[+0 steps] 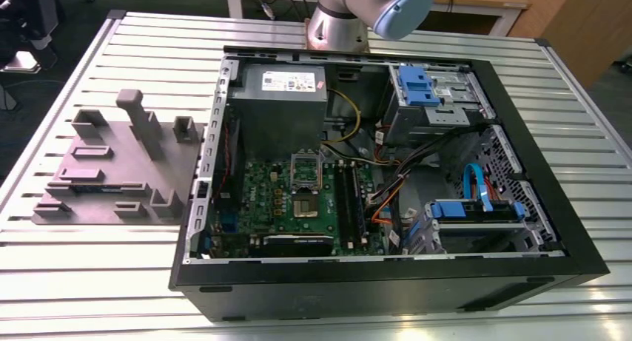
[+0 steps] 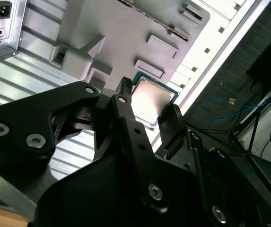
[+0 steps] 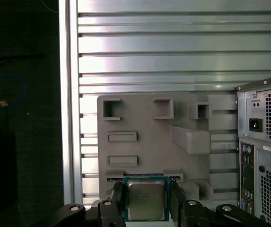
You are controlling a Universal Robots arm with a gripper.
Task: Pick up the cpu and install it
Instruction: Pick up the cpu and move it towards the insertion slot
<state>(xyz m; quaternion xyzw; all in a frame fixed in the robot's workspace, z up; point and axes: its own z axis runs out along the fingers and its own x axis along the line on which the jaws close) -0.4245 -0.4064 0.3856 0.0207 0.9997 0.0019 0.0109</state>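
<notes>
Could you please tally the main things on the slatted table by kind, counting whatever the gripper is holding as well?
cpu: 1, clamped in the gripper
grey parts holder: 1
open computer case: 1
Total: 3

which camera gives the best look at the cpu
The first wrist view: the cpu faces the camera squarely, its silvery top clear, held in the gripper. The second wrist view shows it tilted, fingers covering its edges. The exterior view takes in the open computer case.
</notes>
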